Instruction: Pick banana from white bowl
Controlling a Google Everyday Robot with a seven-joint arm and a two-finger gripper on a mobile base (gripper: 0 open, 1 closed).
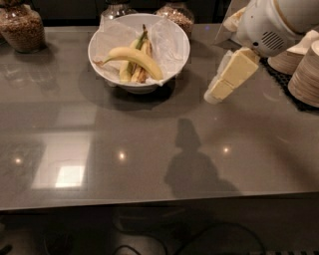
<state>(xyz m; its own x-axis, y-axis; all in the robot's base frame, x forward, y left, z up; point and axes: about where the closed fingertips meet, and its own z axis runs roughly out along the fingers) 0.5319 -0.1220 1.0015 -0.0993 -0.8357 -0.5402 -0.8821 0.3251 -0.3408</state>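
You have a grey table (149,149) in front of you, with bright glare patches on its left half. A left jar (20,27) of brown grains stands at the back left corner. A middle jar (114,7) and a right jar (177,12) stand along the back edge, and short brown-streaked bananas (139,74) lie in front of them. Stacked beige bowls (306,69) sit on a black mat (294,97) at the right edge. The gripper (214,94) hangs just left of them. Cables (149,244) show below the table.
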